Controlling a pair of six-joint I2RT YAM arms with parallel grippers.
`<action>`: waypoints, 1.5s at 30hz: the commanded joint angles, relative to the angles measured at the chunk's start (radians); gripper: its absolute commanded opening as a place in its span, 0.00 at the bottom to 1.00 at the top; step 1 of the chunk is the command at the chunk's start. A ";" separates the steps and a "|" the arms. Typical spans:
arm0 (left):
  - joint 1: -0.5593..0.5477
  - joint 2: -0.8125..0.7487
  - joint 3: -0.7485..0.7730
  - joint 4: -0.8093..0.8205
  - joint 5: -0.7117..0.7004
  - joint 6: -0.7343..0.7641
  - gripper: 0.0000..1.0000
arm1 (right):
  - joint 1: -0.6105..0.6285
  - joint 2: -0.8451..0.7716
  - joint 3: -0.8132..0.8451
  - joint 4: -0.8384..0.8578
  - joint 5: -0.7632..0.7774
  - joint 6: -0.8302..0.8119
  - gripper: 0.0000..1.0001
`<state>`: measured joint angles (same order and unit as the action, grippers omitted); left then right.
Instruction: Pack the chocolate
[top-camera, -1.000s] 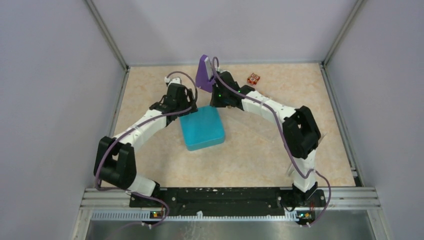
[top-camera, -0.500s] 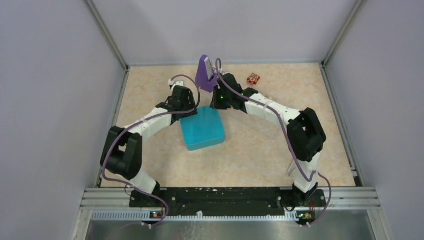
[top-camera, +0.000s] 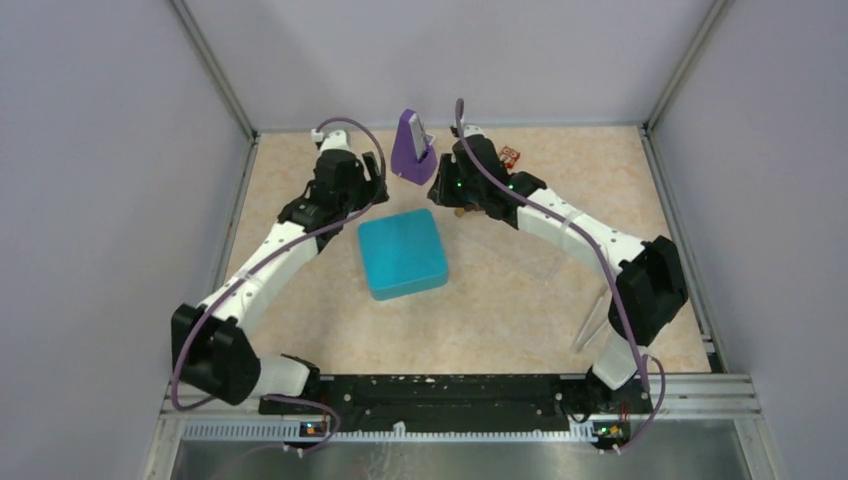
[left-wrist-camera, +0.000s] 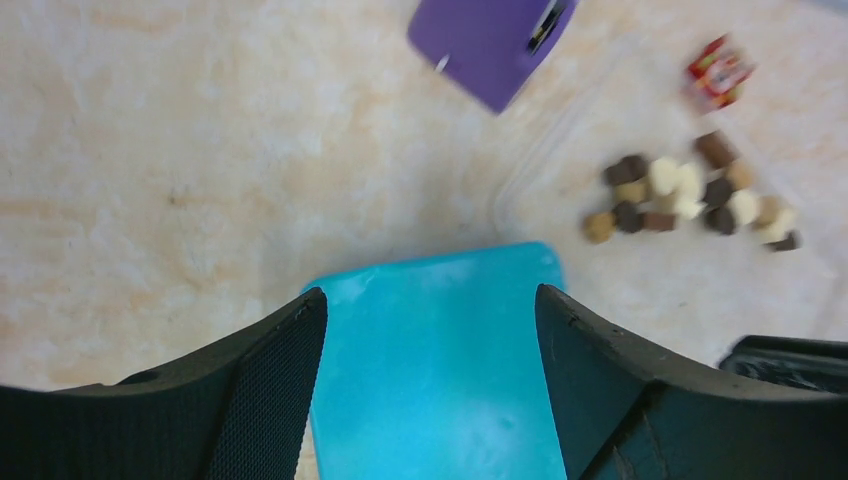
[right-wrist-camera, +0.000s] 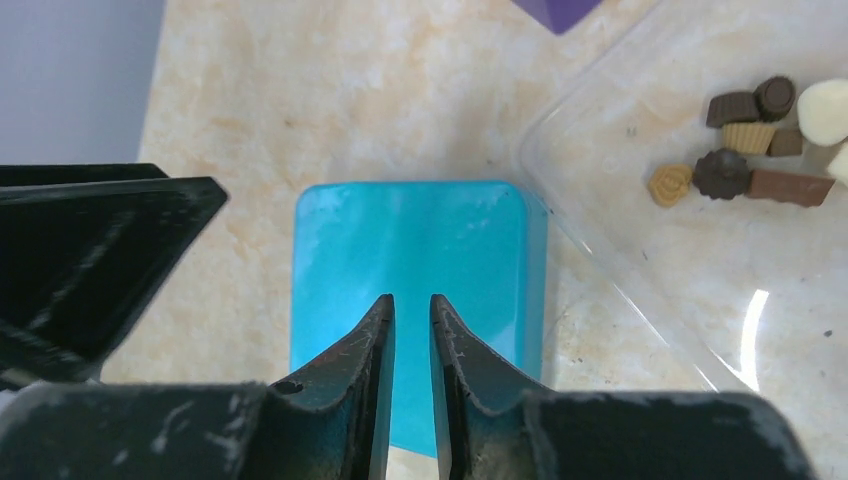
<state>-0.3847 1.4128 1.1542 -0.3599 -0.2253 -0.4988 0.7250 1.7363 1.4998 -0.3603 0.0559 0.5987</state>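
Chocolate pieces (left-wrist-camera: 690, 200): dark, tan, cream, seemingly lying in clear tray (right-wrist-camera: 680, 270).

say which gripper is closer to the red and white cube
Right. In the top view the right gripper hangs just left of the cube; the left gripper sits farther left, beyond the purple stand.
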 joint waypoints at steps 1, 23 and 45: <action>0.004 -0.086 -0.067 0.127 -0.009 0.022 0.81 | 0.007 -0.048 0.026 0.017 0.018 -0.021 0.19; 0.009 0.039 0.083 -0.115 0.094 -0.028 0.91 | 0.092 -0.141 -0.188 -0.055 0.083 -0.015 0.37; 0.009 -0.597 -0.175 -0.126 -0.007 0.137 0.99 | 0.092 -0.562 -0.324 -0.179 0.601 -0.069 0.92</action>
<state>-0.3801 0.8982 1.0481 -0.4751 -0.1982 -0.4049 0.8154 1.2472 1.2442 -0.4866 0.5285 0.5236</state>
